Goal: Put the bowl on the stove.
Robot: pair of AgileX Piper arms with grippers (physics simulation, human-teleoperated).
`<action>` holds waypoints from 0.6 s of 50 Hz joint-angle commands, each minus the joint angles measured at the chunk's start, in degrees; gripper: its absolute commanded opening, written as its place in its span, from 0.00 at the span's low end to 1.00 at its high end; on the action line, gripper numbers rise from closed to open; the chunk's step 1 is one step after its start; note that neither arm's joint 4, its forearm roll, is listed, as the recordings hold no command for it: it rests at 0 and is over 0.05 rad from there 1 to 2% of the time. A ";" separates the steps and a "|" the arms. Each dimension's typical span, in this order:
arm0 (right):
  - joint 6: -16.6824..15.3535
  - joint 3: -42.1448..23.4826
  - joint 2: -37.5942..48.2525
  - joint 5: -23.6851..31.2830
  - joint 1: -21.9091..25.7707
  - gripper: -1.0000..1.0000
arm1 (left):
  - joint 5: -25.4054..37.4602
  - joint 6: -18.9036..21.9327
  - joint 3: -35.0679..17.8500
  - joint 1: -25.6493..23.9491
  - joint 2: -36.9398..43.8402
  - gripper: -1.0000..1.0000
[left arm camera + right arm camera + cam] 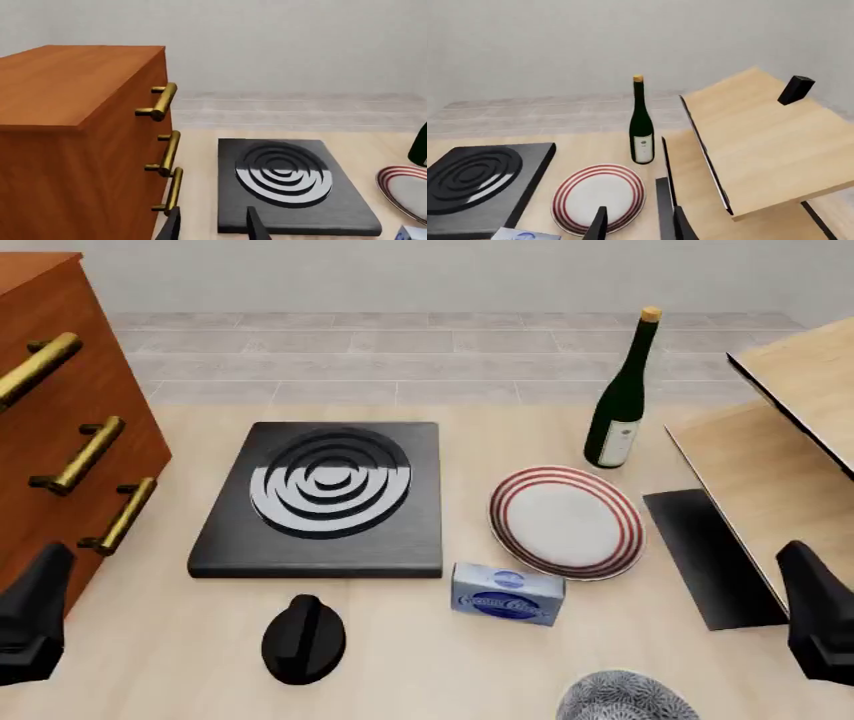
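Lying at the near edge of the table [400, 680], half cut off by the front view: the bowl [625, 699], speckled black and white, well apart from the stove [320, 500] and on nothing but the tabletop. Sitting further back and to the left, flat, with grey rings on black, next to a wooden cabinet [54, 420] with brass handles. Between stove and bowl, a small blue box [507, 593] with a round label, writing too small to read. Just behind the box, a white plate [566, 521] with red rings; behind that, upright, a dark green bottle [622, 390] with a pale label, also not readable. In front of the stove, a black knob [303, 638]. To the right, a thin black panel [705, 555] and tilted wooden boards [787, 440]. Left gripper [212, 225] and right gripper [637, 224]: both low, fingers parted with a moderate gap, holding nothing.
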 commanded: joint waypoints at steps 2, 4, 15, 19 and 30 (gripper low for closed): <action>-3.15 2.64 -3.10 -2.59 0.60 1.00 | -3.54 1.12 2.98 -1.55 -2.83 1.00; -3.14 2.85 -3.11 -2.67 0.68 1.00 | -3.25 1.12 3.02 -1.47 -2.90 1.00; -2.94 2.45 -3.15 -2.41 1.49 1.00 | -3.19 1.63 3.11 -1.49 -3.22 1.00; -2.99 2.36 -3.15 -2.42 1.59 1.00 | -3.29 1.92 3.08 -1.53 -3.22 1.00; -8.76 -4.30 -3.15 3.54 2.97 1.00 | -3.34 2.62 3.10 -2.01 -3.23 1.00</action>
